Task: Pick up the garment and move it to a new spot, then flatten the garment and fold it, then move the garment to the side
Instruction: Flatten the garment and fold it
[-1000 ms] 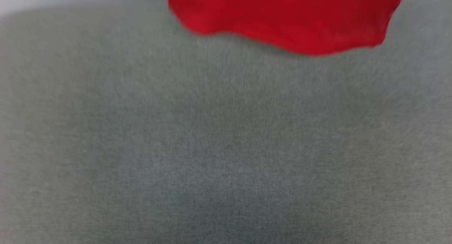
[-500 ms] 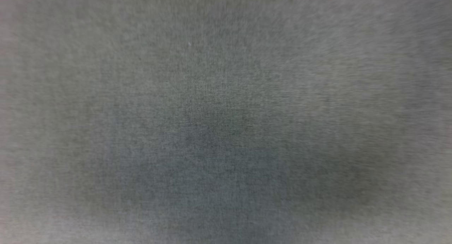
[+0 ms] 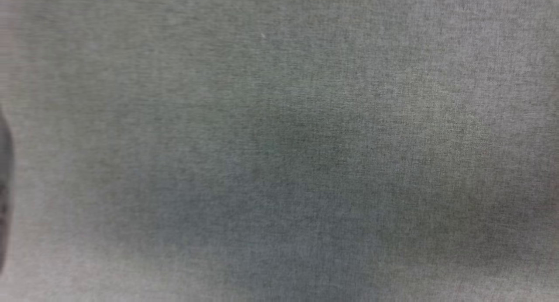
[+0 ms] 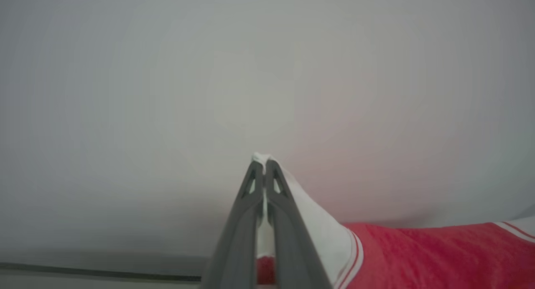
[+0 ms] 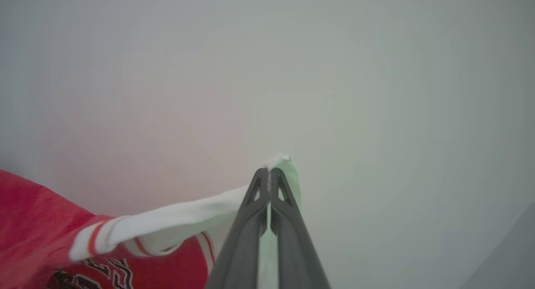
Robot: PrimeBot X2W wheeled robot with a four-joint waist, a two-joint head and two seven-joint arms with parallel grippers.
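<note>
The left gripper [image 4: 263, 165] is pinching the tip of a white sleeve of the red shirt [image 4: 418, 255], jaws clamped tight on the cloth. The right gripper [image 5: 268, 172] is gripping another white, stripe-edged sleeve end, jaws pressed together on it. The red body is trailing away from each gripper. The head camera is facing blurred grey fabric [image 3: 305, 140].
</note>
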